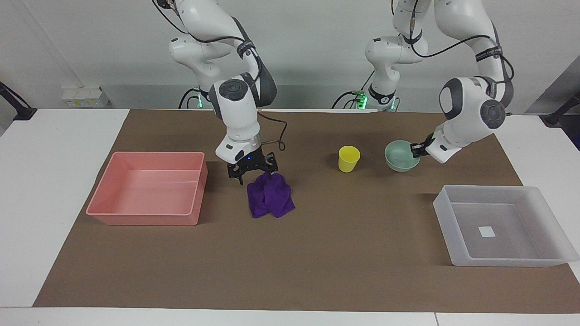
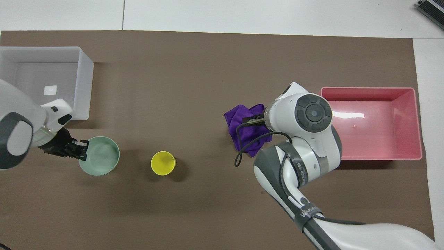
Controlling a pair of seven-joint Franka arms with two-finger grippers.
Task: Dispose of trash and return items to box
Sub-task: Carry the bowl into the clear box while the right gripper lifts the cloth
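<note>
The purple rag [image 1: 272,199] lies bunched on the brown mat beside the pink tray; it also shows in the overhead view [image 2: 244,133]. My right gripper [image 1: 253,174] is open and over the rag's tray-side part, fingers spread well above its top. My left gripper [image 1: 417,150] is shut on the rim of the mint-green bowl [image 1: 398,156] and holds it slightly tilted just above the mat [image 2: 100,160]. The yellow cup [image 1: 349,158] stands upright beside the bowl [image 2: 163,163]. The translucent box [image 1: 446,213] sits empty at the left arm's end, white sticker on its floor.
The pink tray [image 1: 145,220] stands empty at the right arm's end of the mat [image 2: 371,158]. The translucent box's wall [image 2: 86,86] is farther from the robots than the bowl. The brown mat [image 1: 353,253] covers most of the table.
</note>
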